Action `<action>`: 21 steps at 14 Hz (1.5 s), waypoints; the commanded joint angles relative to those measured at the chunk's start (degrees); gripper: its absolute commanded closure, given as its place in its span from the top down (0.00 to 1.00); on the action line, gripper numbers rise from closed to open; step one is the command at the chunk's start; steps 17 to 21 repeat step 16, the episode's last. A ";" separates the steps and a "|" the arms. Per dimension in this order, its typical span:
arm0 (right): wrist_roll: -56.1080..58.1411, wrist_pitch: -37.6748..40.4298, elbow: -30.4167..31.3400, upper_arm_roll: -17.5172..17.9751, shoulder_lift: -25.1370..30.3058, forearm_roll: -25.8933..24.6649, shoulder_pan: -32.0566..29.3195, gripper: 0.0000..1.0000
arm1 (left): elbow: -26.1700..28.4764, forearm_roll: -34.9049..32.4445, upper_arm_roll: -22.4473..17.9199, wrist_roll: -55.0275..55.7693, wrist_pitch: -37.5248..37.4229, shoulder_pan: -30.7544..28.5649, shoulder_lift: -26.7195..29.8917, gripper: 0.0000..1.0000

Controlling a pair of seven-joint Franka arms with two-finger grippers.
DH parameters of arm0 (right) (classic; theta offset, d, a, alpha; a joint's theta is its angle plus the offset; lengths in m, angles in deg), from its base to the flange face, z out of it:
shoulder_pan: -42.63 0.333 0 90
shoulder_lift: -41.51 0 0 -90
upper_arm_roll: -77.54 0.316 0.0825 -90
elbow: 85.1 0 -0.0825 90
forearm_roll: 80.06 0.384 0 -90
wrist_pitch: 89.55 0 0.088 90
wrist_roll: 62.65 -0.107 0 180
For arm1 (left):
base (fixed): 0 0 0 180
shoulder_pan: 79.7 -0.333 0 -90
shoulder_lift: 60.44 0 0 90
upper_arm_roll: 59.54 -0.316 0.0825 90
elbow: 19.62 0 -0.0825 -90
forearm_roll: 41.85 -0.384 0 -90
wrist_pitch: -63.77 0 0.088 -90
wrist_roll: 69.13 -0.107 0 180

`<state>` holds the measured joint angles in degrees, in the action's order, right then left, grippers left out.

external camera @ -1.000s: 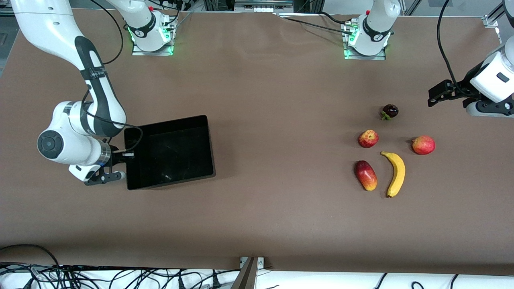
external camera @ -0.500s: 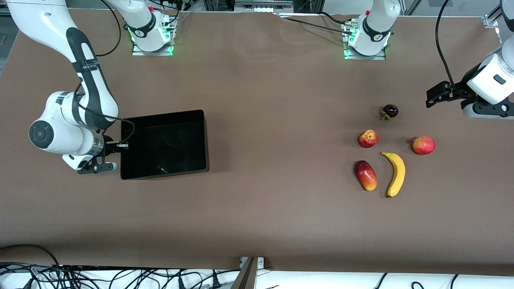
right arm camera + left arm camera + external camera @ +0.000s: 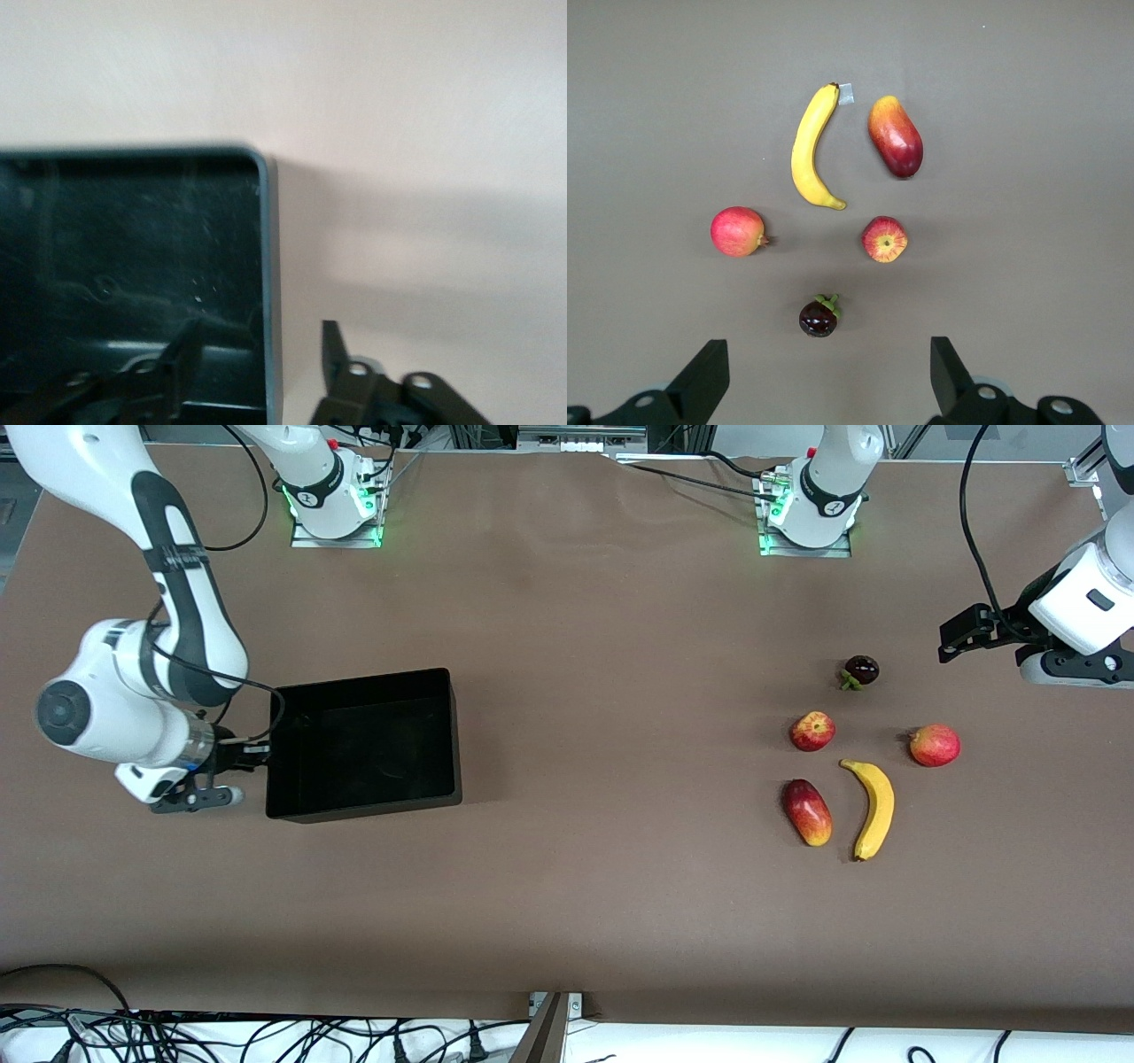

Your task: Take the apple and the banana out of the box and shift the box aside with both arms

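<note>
The black tray (image 3: pixel 363 746) lies flat on the table toward the right arm's end. My right gripper (image 3: pixel 258 750) is open, with one finger inside the tray and one outside its end wall (image 3: pixel 267 266), touching neither side. The banana (image 3: pixel 873 808) and the apple (image 3: pixel 812 731) lie on the table toward the left arm's end. My left gripper (image 3: pixel 952 638) is open and empty, up over the table beside the fruits. In the left wrist view the banana (image 3: pixel 808 150) and the apple (image 3: pixel 884 239) show past the left gripper (image 3: pixel 824 381).
An oblong red-yellow fruit (image 3: pixel 807 811) lies beside the banana. A round red fruit with a nub (image 3: pixel 934 745) and a dark round fruit with a green cap (image 3: pixel 860 670) lie close by. The brown table (image 3: pixel 620 691) is bare between tray and fruits.
The tray was tilted and turned in my right gripper; now it lies flat and square. My right gripper has let go and drawn back toward its end of the table. The left arm barely moved.
</note>
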<state>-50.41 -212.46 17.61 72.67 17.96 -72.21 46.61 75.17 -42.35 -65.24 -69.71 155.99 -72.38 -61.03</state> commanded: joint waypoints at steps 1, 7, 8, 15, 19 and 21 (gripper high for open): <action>1.12 10.53 -7.83 0.39 4.20 -0.03 -0.20 1.00 | -2.76 1.29 -0.02 0.05 -1.60 0.15 -0.99 1.00; -0.54 32.80 -25.80 0.30 6.13 -0.55 -0.11 1.00 | -2.94 1.02 2.35 0.05 -1.43 0.15 -0.99 1.00; -2.03 34.21 -25.72 0.65 8.23 -0.73 -0.11 1.00 | -2.94 0.85 2.35 -0.04 -1.43 0.07 -0.99 1.00; -4.06 36.69 -25.81 1.00 10.63 -3.72 0.85 1.00 | -4.78 0.59 2.26 -0.39 -1.78 -0.73 -0.90 1.00; -3.89 36.60 -25.81 0.92 10.54 -3.72 0.85 1.00 | -5.05 1.02 2.27 -0.39 -1.43 -0.90 -0.90 1.00; -3.89 36.60 -25.81 0.92 10.54 -3.72 0.85 1.00 | -5.05 1.02 2.27 -0.39 -1.43 -0.90 -0.90 1.00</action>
